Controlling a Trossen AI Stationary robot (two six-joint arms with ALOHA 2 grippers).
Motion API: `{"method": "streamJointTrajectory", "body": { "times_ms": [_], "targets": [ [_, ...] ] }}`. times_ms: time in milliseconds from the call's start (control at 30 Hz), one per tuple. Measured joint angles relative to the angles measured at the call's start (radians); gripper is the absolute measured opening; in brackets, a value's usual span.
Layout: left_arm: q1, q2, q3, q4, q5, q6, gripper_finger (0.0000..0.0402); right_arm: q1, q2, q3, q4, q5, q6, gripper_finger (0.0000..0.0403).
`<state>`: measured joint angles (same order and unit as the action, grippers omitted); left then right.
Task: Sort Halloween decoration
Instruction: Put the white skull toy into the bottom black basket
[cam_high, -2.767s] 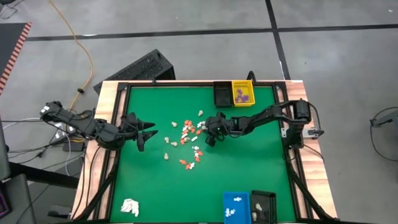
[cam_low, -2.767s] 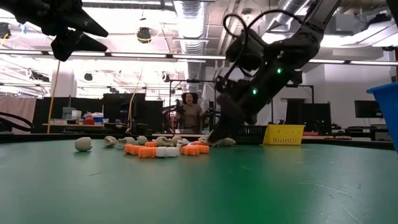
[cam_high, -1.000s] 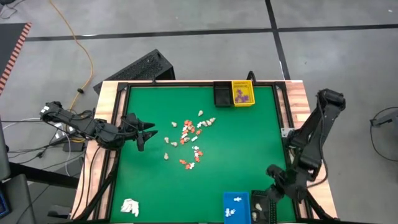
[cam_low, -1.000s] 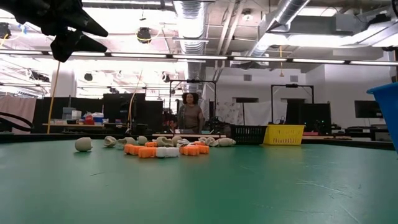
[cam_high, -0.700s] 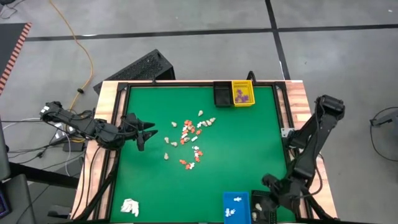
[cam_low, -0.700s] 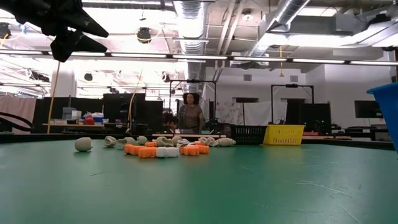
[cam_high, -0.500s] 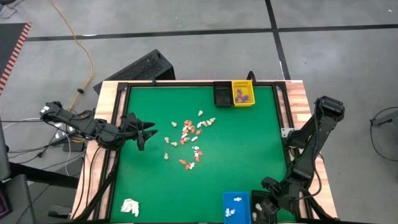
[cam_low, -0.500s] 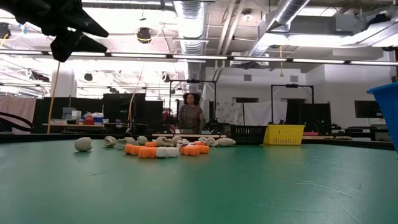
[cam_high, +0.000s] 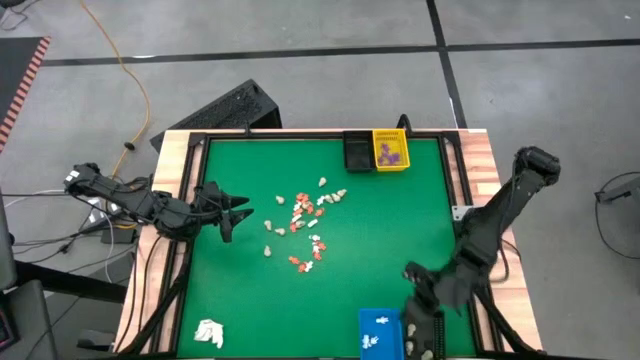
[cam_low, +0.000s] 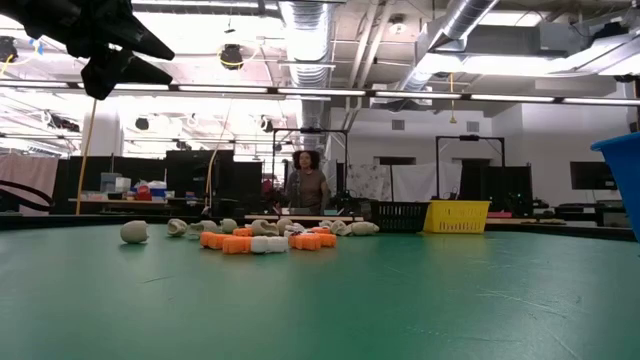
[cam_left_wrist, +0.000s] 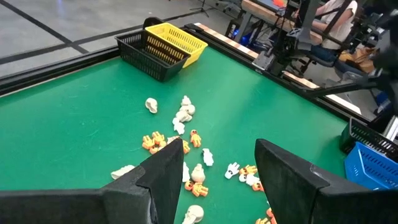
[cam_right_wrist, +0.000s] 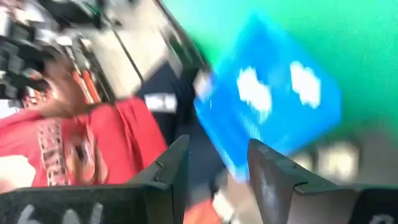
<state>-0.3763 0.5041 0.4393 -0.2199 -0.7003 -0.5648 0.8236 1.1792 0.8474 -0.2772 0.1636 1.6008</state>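
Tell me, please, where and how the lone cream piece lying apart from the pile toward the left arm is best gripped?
Grip the cream piece across its middle, from straight above. It lies alone on bare mat, apart from the pile, so fingers probably fit either side. The left pincer, open, is nearest.

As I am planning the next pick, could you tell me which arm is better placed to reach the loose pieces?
Probably left: its open end effector hovers beside the pile, while the right end effector sits over the bins.
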Motion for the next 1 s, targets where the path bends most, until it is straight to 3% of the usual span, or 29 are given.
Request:
{"method": "streamJointTrajectory", "body": {
  "times_ms": [233,333,567,1000],
  "targets": [
    [0.0,0.0,0.0,0.0,0.0,0.011,0.0189,-0.345,-0.04,0.0,-0.002,0.146,-0.737,0.0149],
    [0.0,0.0,0.0,0.0,0.001,0.015,0.0189,-0.501,-0.009,0.0,-0.003,0.26,-0.921,0.0149],
    [0.0,0.0,0.0,0.0,0.0,0.018,0.0189,-0.771,0.158,0.0,0.08,0.343,-1.03,0.0149],
    [0.0,0.0,0.0,-0.024,-0.003,0.019,0.0189,-0.876,0.55,0.0,0.423,0.428,-0.921,0.0149]
  ]
}}
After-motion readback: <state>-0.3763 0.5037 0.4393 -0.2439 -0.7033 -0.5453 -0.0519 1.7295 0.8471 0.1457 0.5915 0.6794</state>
